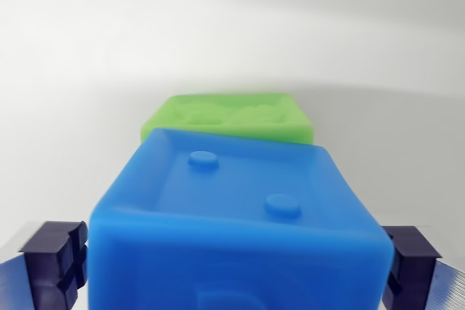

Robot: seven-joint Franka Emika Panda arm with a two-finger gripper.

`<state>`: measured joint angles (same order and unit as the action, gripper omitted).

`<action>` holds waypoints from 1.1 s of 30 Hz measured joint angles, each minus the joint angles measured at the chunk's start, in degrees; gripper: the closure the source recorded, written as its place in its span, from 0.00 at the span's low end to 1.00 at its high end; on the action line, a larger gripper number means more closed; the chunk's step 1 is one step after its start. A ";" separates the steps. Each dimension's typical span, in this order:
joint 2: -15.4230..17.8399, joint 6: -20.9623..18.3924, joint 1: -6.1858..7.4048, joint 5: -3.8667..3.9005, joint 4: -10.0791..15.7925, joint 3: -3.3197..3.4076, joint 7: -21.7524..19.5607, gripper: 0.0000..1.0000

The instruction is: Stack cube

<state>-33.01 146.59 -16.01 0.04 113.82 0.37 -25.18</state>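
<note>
Blue cube (240,230): nearest your camera, it filled the lower middle of the wrist view, and you saw its recessed upper face with two round studs, one toward the far left and one nearer on the right.
Cube tilt: you saw it slightly skewed, its far edge running down toward the wrist view's right.
Gripper (234,263): you had it clenched on the blue cube, with a dark pad pressed against each side face.
Left pad (54,263): you saw this dark purple block at the wrist view's left, touching the cube's side, with a pale metal finger plate below and outside it.
Right pad (410,259): you saw its match at the wrist view's right, likewise against the cube, partly hidden behind the cube's corner.
Green cube (229,116): you saw it beyond the blue one, further from the camera, with only its upper face and a thin strip of its front showing above the blue cube's far edge.
Green cube's face: it was blurred, so you could make out raised shapes but not what they were.
Contact between the cubes: you could not tell whether the blue one touched the green one or hung apart from it.
Surface (232,27): you saw a plain white ground around and beyond both cubes.
</note>
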 joint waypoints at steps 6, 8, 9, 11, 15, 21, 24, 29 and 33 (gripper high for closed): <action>0.00 0.00 0.00 0.00 0.00 0.00 0.00 0.00; 0.00 0.00 0.00 0.00 0.00 0.00 0.00 0.00; 0.00 0.00 0.00 0.00 0.00 0.00 0.00 0.00; 0.00 -0.01 0.01 0.00 0.00 0.00 0.00 0.00; 0.05 -0.06 0.02 0.00 0.01 0.00 0.00 0.00; 0.86 -0.64 0.02 0.00 0.09 0.00 0.00 0.00; 1.59 -1.21 0.02 0.00 0.20 0.00 0.00 0.00; 3.01 -2.49 0.02 0.00 0.33 0.00 0.00 0.00; 4.29 -3.62 0.02 0.00 0.42 0.00 0.00 0.00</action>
<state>-28.72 142.97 -15.99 0.04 114.25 0.37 -25.18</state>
